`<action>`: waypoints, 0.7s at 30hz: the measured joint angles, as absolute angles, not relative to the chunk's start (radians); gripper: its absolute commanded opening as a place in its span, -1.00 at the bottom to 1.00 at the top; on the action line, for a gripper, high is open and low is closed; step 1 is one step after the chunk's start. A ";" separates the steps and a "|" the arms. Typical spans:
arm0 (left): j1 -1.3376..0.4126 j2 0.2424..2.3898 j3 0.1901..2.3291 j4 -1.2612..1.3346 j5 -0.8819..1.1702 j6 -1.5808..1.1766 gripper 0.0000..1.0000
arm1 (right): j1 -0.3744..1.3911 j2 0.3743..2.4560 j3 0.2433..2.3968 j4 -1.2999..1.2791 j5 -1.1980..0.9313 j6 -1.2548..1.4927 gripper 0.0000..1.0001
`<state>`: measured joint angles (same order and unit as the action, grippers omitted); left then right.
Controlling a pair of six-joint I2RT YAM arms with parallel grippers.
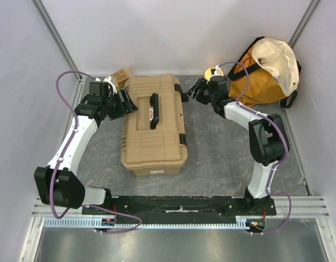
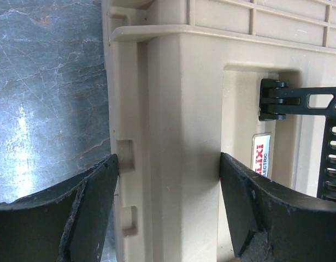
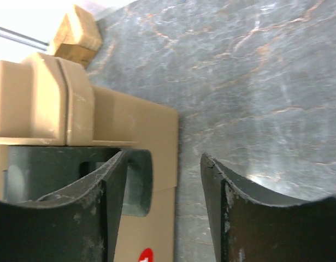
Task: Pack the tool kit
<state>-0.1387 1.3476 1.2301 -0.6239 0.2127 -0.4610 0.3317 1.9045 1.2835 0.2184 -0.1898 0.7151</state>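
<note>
Left hand (image 2: 169,164) gripping the tool kit (image 1: 157,147) by its side rim, right hand (image 3: 163,161) hanging open beside a black latch (image 3: 139,188), above the worktop (image 3: 255,82).

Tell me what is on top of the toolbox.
A black handle runs along the middle of the toolbox, with a small red-and-white label beside it. The box is shut, so whatever is inside cannot be seen.
</note>
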 measured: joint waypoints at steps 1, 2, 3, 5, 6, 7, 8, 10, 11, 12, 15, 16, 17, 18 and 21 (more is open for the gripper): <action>-0.139 1.347 1.229 -0.622 0.213 -0.460 0.57 | 0.332 1.905 1.303 0.176 -0.174 0.692 0.15; -0.139 1.347 1.229 -0.622 0.213 -0.459 0.57 | 0.332 1.905 1.318 0.141 -0.155 0.670 0.09; -0.139 1.346 1.228 -0.621 0.213 -0.459 0.57 | 0.331 1.904 1.329 0.112 -0.141 0.649 0.01; -0.139 1.345 1.225 -0.618 0.213 -0.458 0.57 | 0.328 1.904 1.343 0.062 -0.117 0.612 -0.21; -0.139 1.343 1.224 -0.616 0.213 -0.458 0.57 | 0.328 1.904 1.351 0.018 -0.109 0.587 -0.31; -0.139 1.343 1.223 -0.615 0.213 -0.458 0.57 | 0.330 1.907 1.358 -0.025 -0.100 0.564 -0.38; -0.139 1.343 1.223 -0.615 0.213 -0.458 0.57 | 0.334 1.914 1.373 -0.075 -0.089 0.542 -0.42; -0.139 1.343 1.222 -0.615 0.213 -0.458 0.57 | 0.346 1.945 1.430 -0.171 -0.067 0.496 -0.46; -0.139 1.343 1.222 -0.615 0.212 -0.457 0.57 | 0.354 1.962 1.457 -0.199 -0.051 0.476 -0.49; -0.139 1.343 1.222 -0.616 0.212 -0.457 0.57 | 0.364 1.980 1.489 -0.228 -0.035 0.454 -0.51; -0.139 1.344 1.222 -0.616 0.213 -0.457 0.57 | 0.405 2.027 1.562 -0.285 0.014 0.397 -0.57; -0.139 1.345 1.222 -0.616 0.213 -0.457 0.57 | 0.418 2.041 1.582 -0.298 0.026 0.379 -0.58; -0.139 1.345 1.222 -0.616 0.214 -0.457 0.57 | 0.430 2.052 1.600 -0.308 0.041 0.358 -0.60; -0.139 1.346 1.222 -0.616 0.215 -0.457 0.57 | 0.443 2.064 1.617 -0.324 0.073 0.334 -0.62; -0.139 1.348 1.222 -0.615 0.220 -0.455 0.57 | 0.450 2.092 1.665 -0.352 0.103 0.261 -0.67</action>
